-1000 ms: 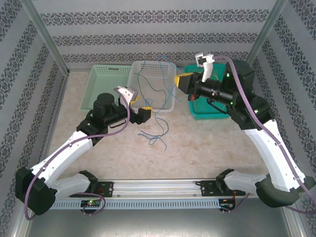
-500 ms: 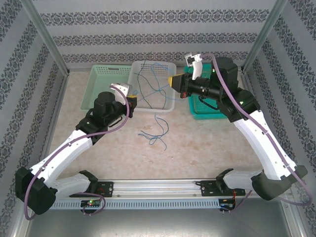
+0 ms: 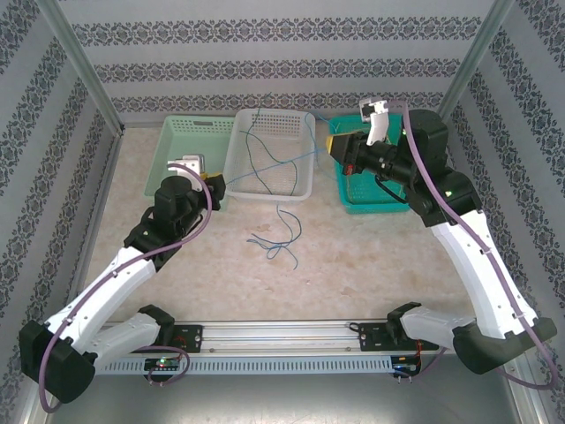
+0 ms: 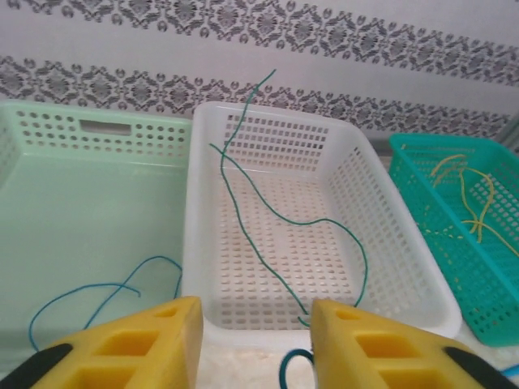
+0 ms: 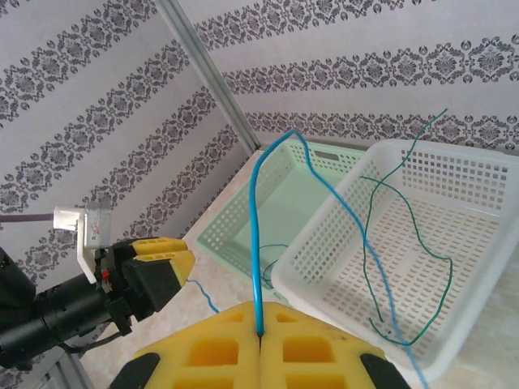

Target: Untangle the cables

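Top external: right gripper [image 3: 339, 147] is raised over the gap between the white basket [image 3: 237, 146] and the teal basket [image 3: 371, 205], with a blue cable [image 3: 282, 163] running from it as a thin line across the white basket toward the left gripper [image 3: 214, 180] at the pale green basket [image 3: 168, 146]. Can't tell if that far end is attached to anything. A small blue/green tangle [image 3: 278, 237] lies on the table [image 3: 371, 256] in front of the white basket. Left wrist: left gripper [image 4: 257, 344] is released, fingers [image 4: 138, 344] apart with nothing pinched between them. Ahead, a loose blue strand [image 4: 113, 290] lies in the pale green basket, a green cable [image 4: 280, 217] snakes through the white basket, and yellow cables [image 4: 469, 198] are in the teal one. Right wrist: right gripper [image 5: 259, 336] is clenched on the blue cable, which rises from the pinch, arches over and drops back across the white basket. The left gripper is raised over the pale green basket. Handling, my read: these wires are near weightless and limp but hold their kinks, so they spring and snag rather than drape flat. The insulation is likely slick, so only a fully closed pinch will hold. Best take is a free end or a clear span away from crossings. For the table tangle, take an outer loop and pull slowly, otherwise the whole knot comes along.
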You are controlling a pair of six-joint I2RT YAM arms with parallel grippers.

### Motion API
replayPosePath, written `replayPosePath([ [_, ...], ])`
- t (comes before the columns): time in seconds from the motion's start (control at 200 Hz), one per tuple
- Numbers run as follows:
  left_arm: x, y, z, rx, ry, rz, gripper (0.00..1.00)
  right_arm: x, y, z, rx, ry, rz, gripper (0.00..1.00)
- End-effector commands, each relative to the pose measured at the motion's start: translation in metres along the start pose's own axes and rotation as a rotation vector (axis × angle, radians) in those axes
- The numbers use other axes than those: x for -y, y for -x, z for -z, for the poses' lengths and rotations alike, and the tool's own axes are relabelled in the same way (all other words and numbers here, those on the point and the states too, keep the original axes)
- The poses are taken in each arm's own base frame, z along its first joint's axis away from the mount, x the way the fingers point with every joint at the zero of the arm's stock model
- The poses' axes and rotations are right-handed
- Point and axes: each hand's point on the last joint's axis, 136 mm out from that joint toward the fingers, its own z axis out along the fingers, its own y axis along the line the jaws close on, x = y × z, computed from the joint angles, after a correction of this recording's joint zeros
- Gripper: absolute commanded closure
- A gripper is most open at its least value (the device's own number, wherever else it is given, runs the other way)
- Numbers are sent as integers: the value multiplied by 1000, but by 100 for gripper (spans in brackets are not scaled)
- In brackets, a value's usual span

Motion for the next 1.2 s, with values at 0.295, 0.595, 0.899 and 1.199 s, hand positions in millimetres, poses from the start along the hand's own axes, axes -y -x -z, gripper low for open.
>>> replayPosePath([
  [0.295,-48,-11,9,1,178,167,59,17,3,9,43,-54,13,100],
  [0.595,9,7,5,-1,-127,29,55,10,0,-5,16,-5,2,100],
  [0.899,70,48,23,113,-435,-124,31,-6,-7,-27,-42,45,28,100],
  [1.199,147,48,26,-10,-881,-281,27,-9,-18,-42,-104,72,27,100],
])
